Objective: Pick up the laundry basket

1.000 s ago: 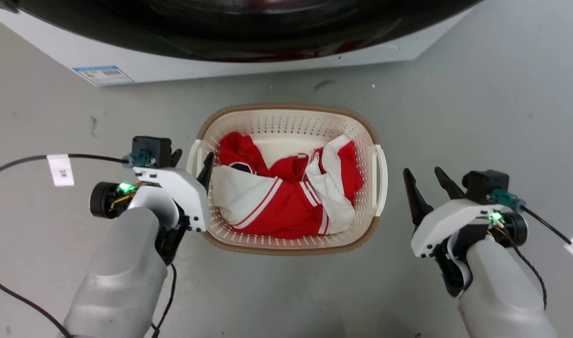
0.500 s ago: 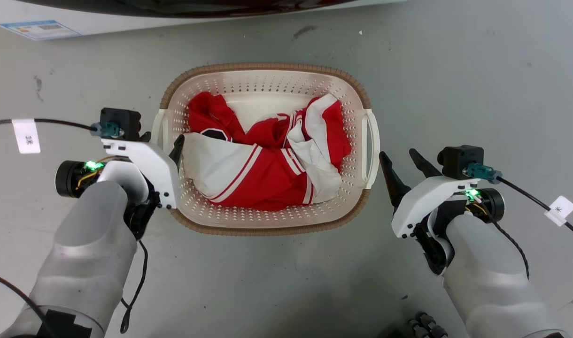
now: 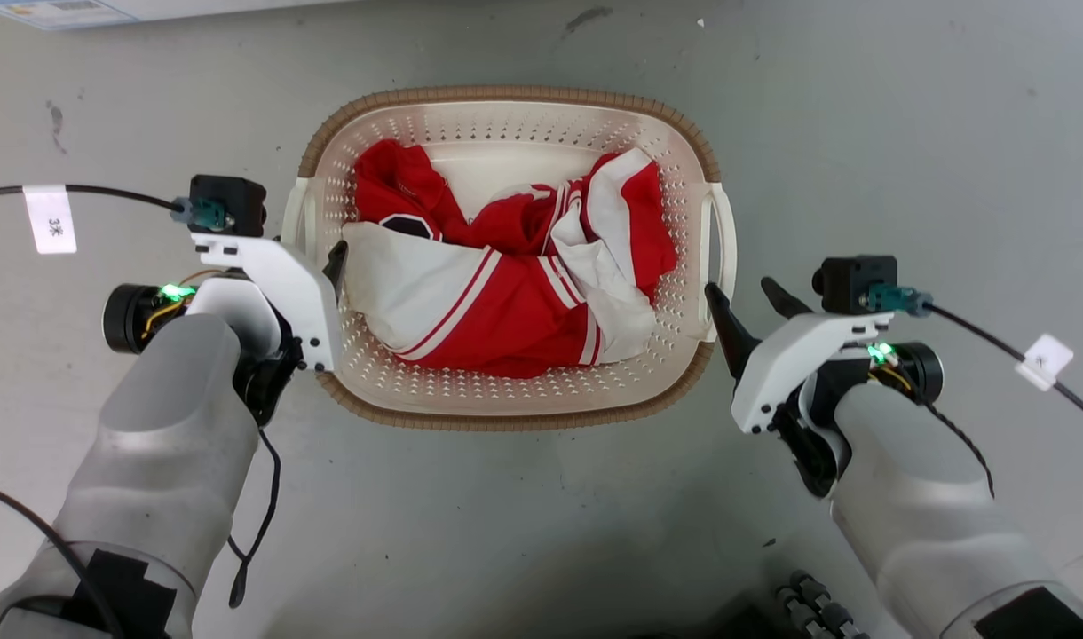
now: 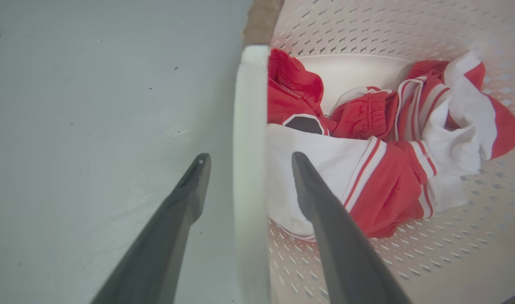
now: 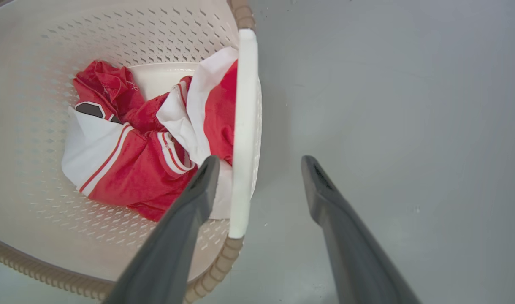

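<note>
A: On the grey floor (image 3: 861,133), centre of head view: laundry basket (image 3: 506,93), upright, brown rim all round, perforated cream walls. Red-and-white clothes (image 3: 506,293) bunched inside, below the rim.
B: Left gripper?
A: Left gripper (image 4: 249,159) is spread wide, straddling the left handle (image 4: 249,105). Wrist view: one finger outside over the floor, the other inside over the clothes, white bar between them. Gap on both sides, so nothing pinched.
B: Contact anywhere?
A: Can't tell. Inner finger (image 4: 325,219) overlaps the white fabric, but depth is unclear.
B: Right side?
A: Right gripper (image 3: 739,286) is also wide apart, holding nothing. Its wrist view puts the near end of the right handle (image 5: 242,126) between the fingers: one over the basket interior, one over bare floor. Daylight either side of the bar. In head view the inner fingertip sits right at the handle's near end, outer tip just outside it.
B: Basket level?
A: Rim looks level, no tilt visible.
B: Anything else around?
A: White panel with a blue label (image 3: 53,11) at the top left edge, well apart from the basket. White tag (image 3: 49,219) on the left wrist's cable.
</note>
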You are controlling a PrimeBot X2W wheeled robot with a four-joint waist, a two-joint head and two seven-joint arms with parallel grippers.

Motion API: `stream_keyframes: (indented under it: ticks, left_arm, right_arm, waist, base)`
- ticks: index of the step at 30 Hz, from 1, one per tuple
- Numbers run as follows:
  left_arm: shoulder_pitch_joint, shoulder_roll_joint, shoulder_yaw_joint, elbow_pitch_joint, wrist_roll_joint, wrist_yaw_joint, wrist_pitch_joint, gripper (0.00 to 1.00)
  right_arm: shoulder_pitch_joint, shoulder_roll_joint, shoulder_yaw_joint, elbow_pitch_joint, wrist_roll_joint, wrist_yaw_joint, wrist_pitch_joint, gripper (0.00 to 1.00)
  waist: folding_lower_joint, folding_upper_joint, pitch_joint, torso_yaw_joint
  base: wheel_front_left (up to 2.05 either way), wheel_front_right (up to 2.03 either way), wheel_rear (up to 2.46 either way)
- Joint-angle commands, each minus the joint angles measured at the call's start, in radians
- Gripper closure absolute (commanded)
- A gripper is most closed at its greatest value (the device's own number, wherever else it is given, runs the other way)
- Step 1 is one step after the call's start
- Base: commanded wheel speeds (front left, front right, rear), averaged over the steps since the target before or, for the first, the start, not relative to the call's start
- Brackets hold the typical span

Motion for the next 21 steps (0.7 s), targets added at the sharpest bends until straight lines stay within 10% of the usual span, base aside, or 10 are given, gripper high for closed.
stream_keyframes:
  ticks: [1, 7, 8, 10, 11, 21]
  left_arm:
    - [-0.027, 0.002, -0.012, 0.01, -0.01, -0.003, 0.0, 0.0]
    - [-0.067, -0.002, -0.044, 0.039, -0.032, -0.003, 0.016, 0.0]
    - [-0.075, -0.004, -0.049, 0.042, -0.036, -0.003, 0.019, 0.38]
    - [-0.082, -0.009, -0.063, 0.047, -0.047, -0.003, 0.036, 1.0]
    - [-0.085, -0.011, -0.069, 0.047, -0.053, -0.003, 0.045, 1.0]
    - [-0.084, -0.019, -0.121, 0.058, -0.104, -0.003, 0.073, 1.0]
  right_arm:
    - [-0.038, 0.0, 0.018, 0.011, 0.022, 0.0, 0.013, 0.0]
    - [-0.095, 0.0, 0.07, 0.039, 0.067, 0.0, 0.058, 0.0]
    - [-0.105, 0.0, 0.078, 0.041, 0.075, 0.0, 0.068, 0.1]
    - [-0.117, 0.0, 0.096, 0.043, 0.088, 0.0, 0.086, 0.86]
    - [-0.124, 0.0, 0.103, 0.046, 0.096, 0.0, 0.091, 1.0]
    - [-0.137, 0.0, 0.162, 0.068, 0.142, 0.0, 0.127, 1.0]
  waist:
    - [-0.0001, 0.0, 0.014, 0.002]
    - [-0.0001, 0.0, 0.039, 0.008]
    - [-0.0001, 0.0, 0.042, 0.009]
    - [-0.0001, 0.0, 0.047, 0.01]
    - [-0.0001, 0.0, 0.049, 0.011]
    - [-0.0001, 0.0, 0.036, 0.018]
  base:
    - [0.0, 0.0, 0.0]
    - [0.0, 0.0, 0.0]
    - [0.0, 0.0, 0.0]
    - [0.0, 0.0, 0.0]
    - [0.0, 0.0, 0.0]
    - [0.0, 0.0, 0.0]
